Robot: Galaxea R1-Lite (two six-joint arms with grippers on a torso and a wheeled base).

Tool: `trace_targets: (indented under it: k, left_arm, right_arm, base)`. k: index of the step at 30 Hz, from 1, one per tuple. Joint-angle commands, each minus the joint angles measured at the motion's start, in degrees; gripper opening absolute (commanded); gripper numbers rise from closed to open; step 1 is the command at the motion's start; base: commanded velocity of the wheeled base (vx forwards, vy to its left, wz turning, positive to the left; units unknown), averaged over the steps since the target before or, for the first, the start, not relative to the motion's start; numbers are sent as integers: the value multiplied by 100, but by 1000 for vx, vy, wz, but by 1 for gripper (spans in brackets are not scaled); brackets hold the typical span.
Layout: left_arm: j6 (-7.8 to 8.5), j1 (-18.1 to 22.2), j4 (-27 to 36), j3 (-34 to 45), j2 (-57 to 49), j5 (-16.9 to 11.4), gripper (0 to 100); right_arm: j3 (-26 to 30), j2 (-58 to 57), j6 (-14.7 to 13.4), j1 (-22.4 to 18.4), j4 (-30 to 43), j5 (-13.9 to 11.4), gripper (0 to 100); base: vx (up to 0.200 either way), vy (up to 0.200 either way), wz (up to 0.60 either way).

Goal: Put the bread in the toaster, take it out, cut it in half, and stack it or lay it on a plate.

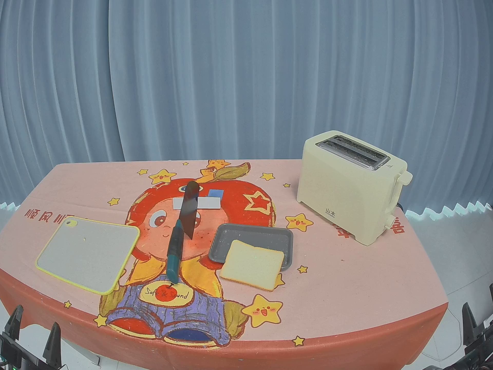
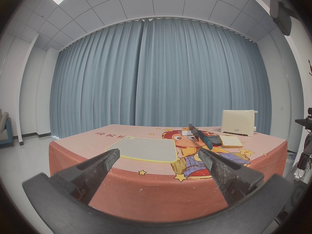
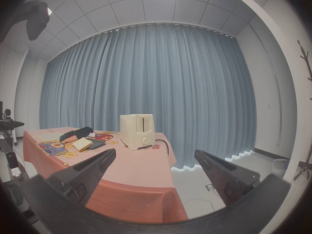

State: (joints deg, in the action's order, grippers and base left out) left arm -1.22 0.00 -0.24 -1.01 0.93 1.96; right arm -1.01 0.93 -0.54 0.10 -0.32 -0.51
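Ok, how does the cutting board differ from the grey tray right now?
The cutting board is pale with a yellow-green rim; the tray is dark grey. The board is flat with nothing on it; the tray has raised walls, and the bread overlaps its near edge. The board looks larger than the tray. Both are rounded rectangles lying on the table.

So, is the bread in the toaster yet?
Out. The bread slice lies on the table, overlapping the front rim of the gray tray; nothing sticks out of the toaster slots.
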Motion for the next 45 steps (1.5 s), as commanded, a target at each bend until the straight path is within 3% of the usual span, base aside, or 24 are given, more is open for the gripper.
trace_targets:
  k: [1,32,37,45]
  left_arm:
    - [-1,0,-2,101,-31,6,100]
    - [-1,0,-2,101,-31,6,100]
    - [-1,0,-2,101,-31,6,100]
    - [-1,0,-2,101,-31,6,100]
  right_arm:
    - [101,-93,10,-1,-3,-10,100]
    - [101,-93,45,-1,-30,95,100]
    - [101,-93,98,-1,-1032,183,100]
    - [101,-93,45,-1,-724,157,100]
  base:
    - [0,0,0]
    - [0,0,0]
    - [0,0,0]
    - [0,0,0]
